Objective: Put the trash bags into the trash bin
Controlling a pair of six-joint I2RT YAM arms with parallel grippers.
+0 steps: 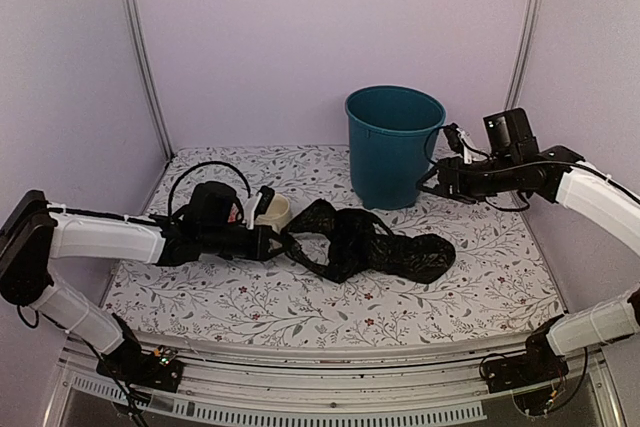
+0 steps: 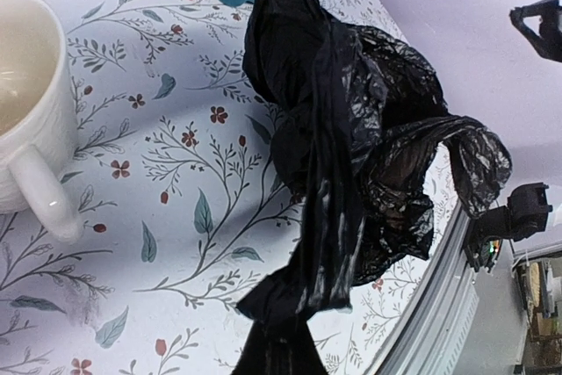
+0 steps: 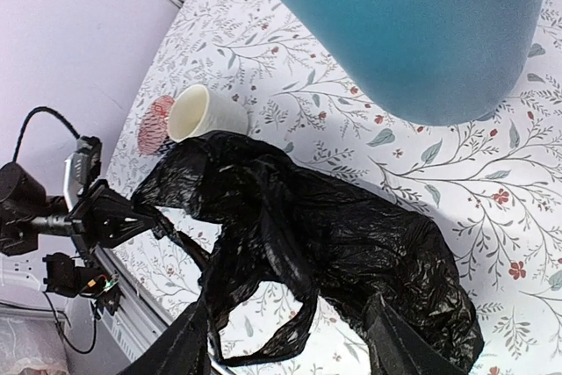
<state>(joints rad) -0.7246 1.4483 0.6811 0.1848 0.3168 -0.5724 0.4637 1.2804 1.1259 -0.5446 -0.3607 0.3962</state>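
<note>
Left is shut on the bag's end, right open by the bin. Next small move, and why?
Probably raise the left gripper a little, to peel the trash bag off the table. It is shut on the bag's end, while the rest lies flat, below the rim of the trash bin. The right gripper is open beside the bin, holding nothing, free to catch the loose end.

On the table (image 1: 480,287), the trash bag (image 1: 380,247) before the trash bin (image 1: 393,147), the mug (image 1: 275,212) by its left end
</note>
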